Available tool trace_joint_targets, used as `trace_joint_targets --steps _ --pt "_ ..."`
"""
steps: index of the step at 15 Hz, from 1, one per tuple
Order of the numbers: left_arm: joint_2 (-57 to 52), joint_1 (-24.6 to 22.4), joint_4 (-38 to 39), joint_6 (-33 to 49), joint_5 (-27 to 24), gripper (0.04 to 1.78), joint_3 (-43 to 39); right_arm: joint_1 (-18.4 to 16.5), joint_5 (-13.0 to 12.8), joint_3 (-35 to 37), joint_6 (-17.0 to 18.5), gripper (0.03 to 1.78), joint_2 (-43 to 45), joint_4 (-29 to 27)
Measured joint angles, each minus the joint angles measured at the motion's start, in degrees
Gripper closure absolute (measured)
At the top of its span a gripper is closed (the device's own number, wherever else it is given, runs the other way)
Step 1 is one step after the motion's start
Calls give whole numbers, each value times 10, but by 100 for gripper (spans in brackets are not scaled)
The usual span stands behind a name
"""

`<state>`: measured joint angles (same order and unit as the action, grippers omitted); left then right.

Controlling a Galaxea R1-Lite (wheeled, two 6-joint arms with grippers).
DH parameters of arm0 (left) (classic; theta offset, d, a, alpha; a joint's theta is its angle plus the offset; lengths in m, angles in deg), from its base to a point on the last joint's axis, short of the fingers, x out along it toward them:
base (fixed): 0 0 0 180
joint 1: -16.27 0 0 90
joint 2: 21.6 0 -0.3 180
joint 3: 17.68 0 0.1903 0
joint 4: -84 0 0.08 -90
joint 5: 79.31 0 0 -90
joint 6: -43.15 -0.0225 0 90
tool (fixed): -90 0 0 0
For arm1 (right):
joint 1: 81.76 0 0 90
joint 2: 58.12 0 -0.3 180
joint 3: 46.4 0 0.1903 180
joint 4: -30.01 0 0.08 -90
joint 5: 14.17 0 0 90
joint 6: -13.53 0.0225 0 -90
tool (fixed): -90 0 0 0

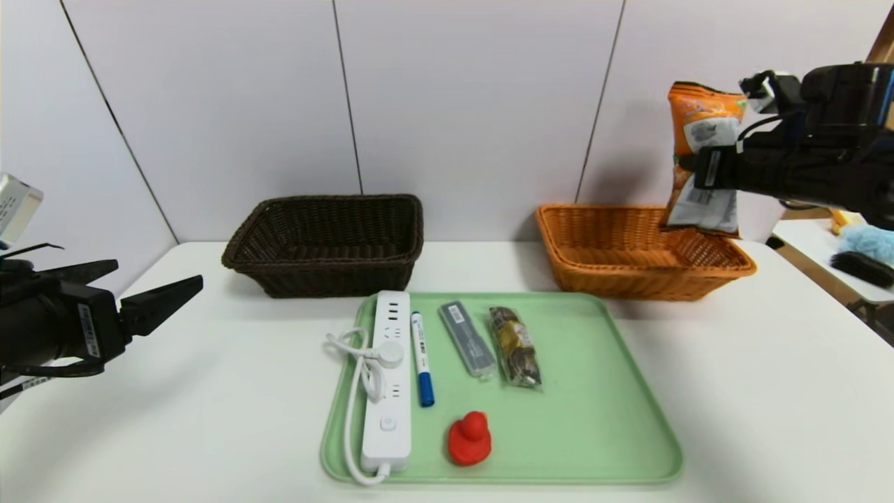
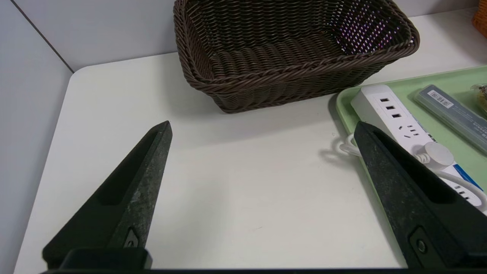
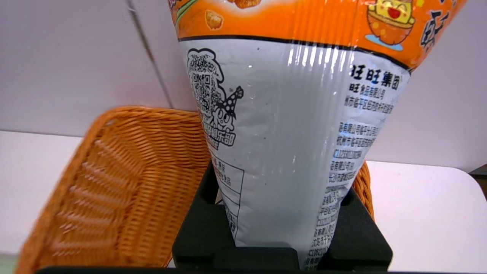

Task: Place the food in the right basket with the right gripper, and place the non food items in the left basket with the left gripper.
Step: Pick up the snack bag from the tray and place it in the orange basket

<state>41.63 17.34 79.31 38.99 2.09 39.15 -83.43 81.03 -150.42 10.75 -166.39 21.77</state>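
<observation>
My right gripper [image 1: 705, 169] is shut on an orange and grey snack bag [image 1: 702, 157], held in the air above the right side of the orange basket [image 1: 594, 258]. The bag [image 3: 289, 133] fills the right wrist view, with the orange basket [image 3: 114, 182] below it. My left gripper [image 1: 150, 290] is open and empty at the left of the table, fingers [image 2: 144, 182] spread over bare table. On the green tray [image 1: 601, 419] lie a white power strip [image 1: 385, 377], a blue marker [image 1: 422, 356], a grey case [image 1: 466, 338], a brown wrapped snack [image 1: 515, 346] and a red toy duck [image 1: 469, 439]. The dark brown basket [image 1: 328, 241] is empty.
The white table [image 1: 768, 391] ends at the wall behind the baskets. A side table with a blue cloth and a black brush [image 1: 862, 269] stands at the far right. The power strip's cable [image 1: 356, 391] loops over the tray's left edge.
</observation>
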Motion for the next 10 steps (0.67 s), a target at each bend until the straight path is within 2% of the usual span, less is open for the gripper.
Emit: trace_joint_targets --steps 5,10 --pt "0 0 0 1 0 13 -3 -15 -7 -55 -1 134 -109 9" --pt "3 0 5 3 0 13 -1 -12 -9 -68 -2 134 -154 36"
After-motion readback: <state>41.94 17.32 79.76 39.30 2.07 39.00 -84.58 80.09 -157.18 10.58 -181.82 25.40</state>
